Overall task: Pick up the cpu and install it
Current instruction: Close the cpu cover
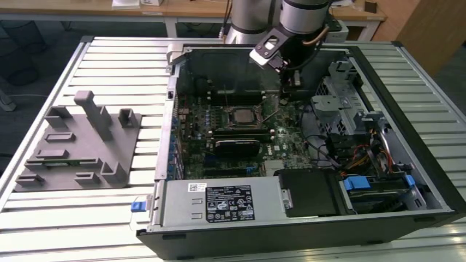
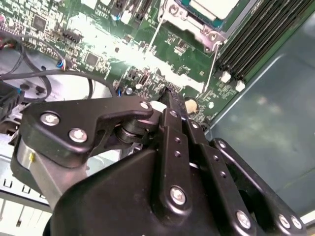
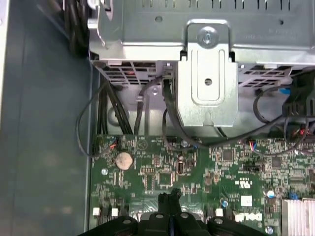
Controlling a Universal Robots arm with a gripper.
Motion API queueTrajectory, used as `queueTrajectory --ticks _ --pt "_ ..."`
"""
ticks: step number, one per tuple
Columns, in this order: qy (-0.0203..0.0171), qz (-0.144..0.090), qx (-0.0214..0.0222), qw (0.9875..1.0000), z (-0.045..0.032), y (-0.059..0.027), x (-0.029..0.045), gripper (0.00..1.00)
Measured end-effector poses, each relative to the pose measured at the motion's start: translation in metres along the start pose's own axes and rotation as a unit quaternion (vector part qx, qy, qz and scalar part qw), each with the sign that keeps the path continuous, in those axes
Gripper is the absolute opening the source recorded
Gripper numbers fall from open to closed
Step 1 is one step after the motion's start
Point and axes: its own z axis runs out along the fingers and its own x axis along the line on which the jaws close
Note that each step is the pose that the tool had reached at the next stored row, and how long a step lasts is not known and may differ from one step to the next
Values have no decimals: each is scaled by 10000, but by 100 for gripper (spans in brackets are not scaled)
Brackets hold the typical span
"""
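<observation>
1. Nearest in the exterior view, the power supply box (image 1: 218,202) fills the near end of the open computer case (image 1: 306,240). The case lies on the slatted table (image 1: 109,54). A grey holder block (image 1: 80,147) stands on the table to the exterior view's left.
2. Farther in, at mid-case, the cpu (image 1: 240,115) lies in its socket on the green board, silvery top up. It also shows in the second wrist view (image 2: 211,6).
3. Farther again, to the exterior view's right of the cpu, the pincer (image 1: 295,87) hangs low over the board.
   - In both wrist views (image 2: 170,96) (image 3: 170,194) its fingers are pressed together, pinching nothing I can see.
   - Its tip is just beside the free end of the thin wire lever (image 2: 210,69) and a coin battery (image 3: 124,160). I cannot tell whether it touches either.
4. The placing looks done, so I judge that locking the socket is the step in hand. That calls for a steady push on the wire lever, clear of the small board parts.
</observation>
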Motion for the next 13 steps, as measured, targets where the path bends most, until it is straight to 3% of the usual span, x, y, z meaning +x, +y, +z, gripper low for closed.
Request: queueTrajectory --ticks 4,13 --pt "0 0 9 10000 23 39 -1 11" --pt "0 1 33 10000 184 52 -3 11"
